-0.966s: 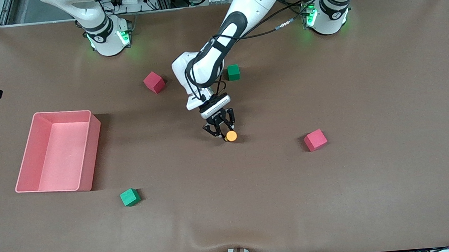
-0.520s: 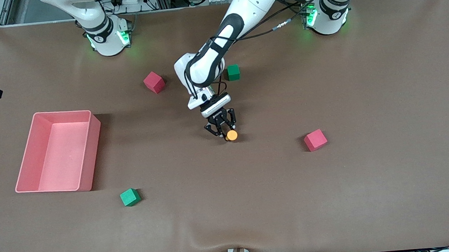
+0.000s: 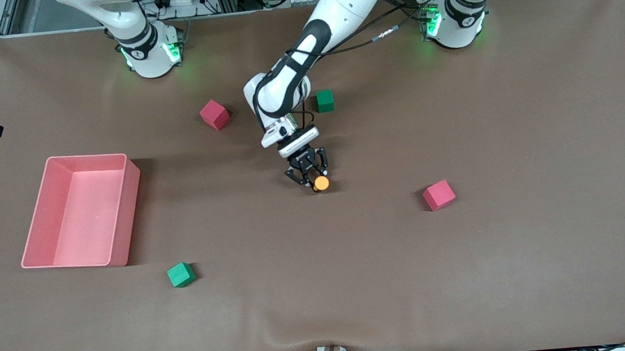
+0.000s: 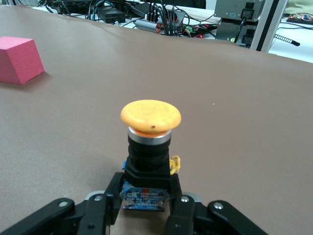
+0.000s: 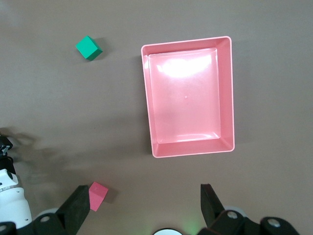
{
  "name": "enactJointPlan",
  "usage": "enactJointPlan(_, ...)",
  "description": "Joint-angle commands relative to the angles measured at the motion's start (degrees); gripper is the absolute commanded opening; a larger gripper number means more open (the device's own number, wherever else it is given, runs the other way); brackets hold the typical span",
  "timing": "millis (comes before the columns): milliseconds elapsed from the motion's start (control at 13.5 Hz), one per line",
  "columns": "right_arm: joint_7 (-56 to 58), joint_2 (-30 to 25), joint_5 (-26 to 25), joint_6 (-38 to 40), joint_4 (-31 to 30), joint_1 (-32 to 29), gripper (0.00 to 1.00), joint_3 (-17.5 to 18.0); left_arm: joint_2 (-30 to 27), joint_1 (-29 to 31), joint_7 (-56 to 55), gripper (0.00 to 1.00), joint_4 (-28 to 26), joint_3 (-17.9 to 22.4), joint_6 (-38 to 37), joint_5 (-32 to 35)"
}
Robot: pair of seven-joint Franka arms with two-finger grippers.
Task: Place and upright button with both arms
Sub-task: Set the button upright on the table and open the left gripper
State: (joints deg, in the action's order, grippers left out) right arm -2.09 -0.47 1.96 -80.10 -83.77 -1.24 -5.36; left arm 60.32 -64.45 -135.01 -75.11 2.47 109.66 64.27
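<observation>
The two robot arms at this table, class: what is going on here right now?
The left gripper is shut on the button at the middle of the table, holding its black body near the base. In the left wrist view the button stands upright, orange cap on top. The right arm waits at its base; its open right gripper looks down over the empty pink bin. Red and green cubes lie scattered around, untouched.

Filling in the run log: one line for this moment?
left gripper: shut on button, mid-table | right gripper: open, waiting above pink bin
</observation>
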Motion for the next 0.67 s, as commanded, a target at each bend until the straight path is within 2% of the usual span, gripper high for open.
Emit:
enactJointPlan(0,0.42,0.03,-0.64,-0.14,0.28,-0.95,1.00,0.62,1.02,-0.76,-2.53,0.00,0.93,0.61,-1.64,1.82)
enactJointPlan(594,0.50,0.20,-0.64,-0.32,0.28,-0.87,1.00,0.62,2.34,-0.85,-3.60,0.02,1.01,0.61,-1.81,2.26)
